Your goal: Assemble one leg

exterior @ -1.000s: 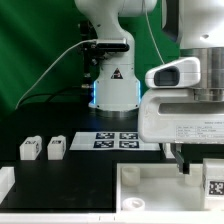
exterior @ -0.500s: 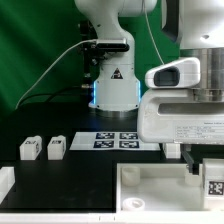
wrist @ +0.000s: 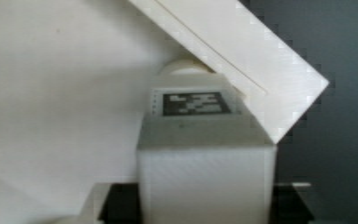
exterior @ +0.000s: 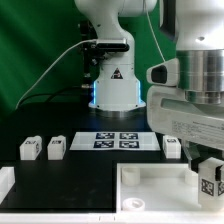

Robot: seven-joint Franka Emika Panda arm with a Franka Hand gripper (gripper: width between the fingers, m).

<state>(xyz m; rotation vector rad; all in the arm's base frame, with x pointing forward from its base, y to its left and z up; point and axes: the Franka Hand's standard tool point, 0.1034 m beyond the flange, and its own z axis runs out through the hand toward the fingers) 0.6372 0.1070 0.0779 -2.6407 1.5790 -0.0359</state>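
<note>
My gripper [exterior: 209,176] is at the exterior view's right, over the right part of the large white panel [exterior: 150,186]. It is shut on a leg [exterior: 211,186], a small white post with a black-and-white tag. In the wrist view the leg [wrist: 197,125] fills the gap between my black fingers [wrist: 117,203], with my gripper [wrist: 202,198] closed around it. The leg's far tip meets the panel's raised rim [wrist: 247,62] at a corner. Two more legs [exterior: 30,148] [exterior: 56,147] stand at the left. A further leg [exterior: 172,147] stands behind the panel.
The marker board [exterior: 116,139] lies on the black table in front of the robot base [exterior: 112,85]. A white part [exterior: 5,183] shows at the lower left edge. A green backdrop is behind.
The hand has turned. Its fingers now stand around the tagged leg. The leg behind the panel has come into sight.
</note>
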